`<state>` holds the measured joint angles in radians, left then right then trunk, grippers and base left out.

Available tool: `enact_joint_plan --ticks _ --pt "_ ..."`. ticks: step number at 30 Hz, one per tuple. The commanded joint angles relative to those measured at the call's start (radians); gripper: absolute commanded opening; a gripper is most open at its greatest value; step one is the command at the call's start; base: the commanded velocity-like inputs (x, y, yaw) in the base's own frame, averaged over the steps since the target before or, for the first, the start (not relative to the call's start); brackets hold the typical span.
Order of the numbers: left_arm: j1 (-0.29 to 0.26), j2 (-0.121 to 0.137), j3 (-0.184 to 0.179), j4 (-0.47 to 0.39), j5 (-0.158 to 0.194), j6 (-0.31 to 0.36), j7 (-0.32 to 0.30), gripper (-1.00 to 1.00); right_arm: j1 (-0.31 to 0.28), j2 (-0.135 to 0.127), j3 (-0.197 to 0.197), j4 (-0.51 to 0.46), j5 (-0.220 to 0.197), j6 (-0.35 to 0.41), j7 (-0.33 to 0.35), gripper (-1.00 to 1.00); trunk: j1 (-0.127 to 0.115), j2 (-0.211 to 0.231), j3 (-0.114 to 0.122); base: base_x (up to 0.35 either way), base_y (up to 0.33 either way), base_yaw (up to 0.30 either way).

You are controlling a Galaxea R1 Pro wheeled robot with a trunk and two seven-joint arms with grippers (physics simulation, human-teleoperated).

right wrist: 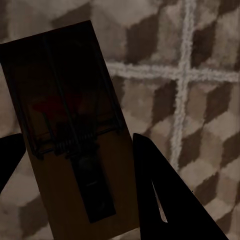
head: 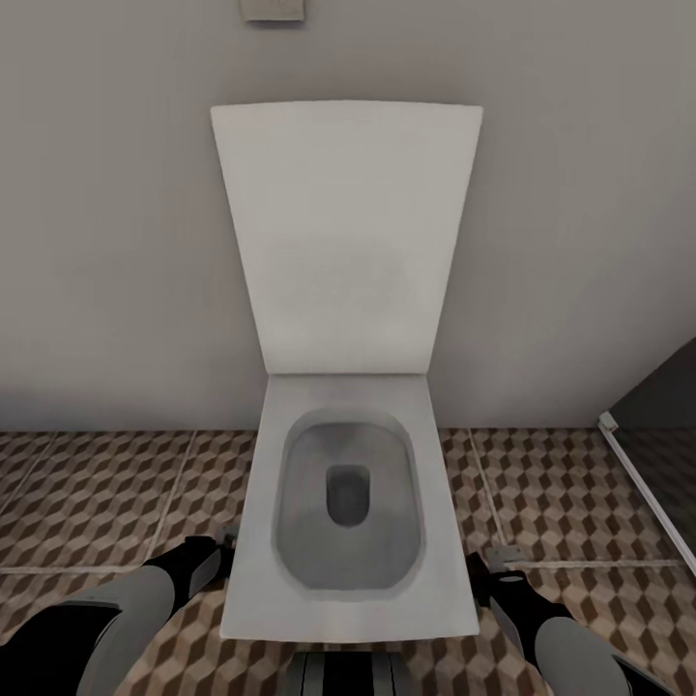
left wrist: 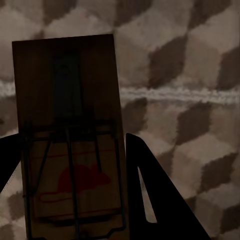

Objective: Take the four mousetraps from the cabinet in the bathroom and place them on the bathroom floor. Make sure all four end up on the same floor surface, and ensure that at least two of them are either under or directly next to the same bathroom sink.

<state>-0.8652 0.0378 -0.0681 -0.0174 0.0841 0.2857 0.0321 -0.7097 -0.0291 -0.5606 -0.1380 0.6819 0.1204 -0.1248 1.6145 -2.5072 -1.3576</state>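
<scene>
Facing white toilet (head: 348, 503), lid up against grey wall (head: 116, 242), bowl dead ahead. Cube-pattern bathroom floor (head: 106, 503) left and right of it. My left jaws (head: 224, 547) low beside toilet's left edge, right jaws (head: 495, 565) beside its right edge. Left jaws: closed on mousetrap (left wrist: 70, 135), board gripped between dark fingers (left wrist: 150, 185), red spot and wire bar at near end, held above tiles (left wrist: 190, 75). Right jaws: clamped on second mousetrap (right wrist: 70, 130), tilted, fingers (right wrist: 165, 190) either side, grout cross (right wrist: 182, 75) beneath.
</scene>
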Motion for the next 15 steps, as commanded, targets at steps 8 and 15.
enact_joint_plan --ticks 8,15 --pt "0.000 0.000 -0.007 -0.003 0.006 0.006 0.002 -1.00 -0.001 -0.002 -0.002 0.000 0.007 0.002 -0.007 -1.00 0.000 0.000 -0.001 0.013 0.000 0.000" --pt "0.000 0.001 -0.007 -0.001 0.006 0.005 0.001 -1.00 -0.001 0.000 -0.004 0.000 0.007 0.003 -0.008 -1.00 0.000 0.000 -0.001 0.000 0.000 0.000"
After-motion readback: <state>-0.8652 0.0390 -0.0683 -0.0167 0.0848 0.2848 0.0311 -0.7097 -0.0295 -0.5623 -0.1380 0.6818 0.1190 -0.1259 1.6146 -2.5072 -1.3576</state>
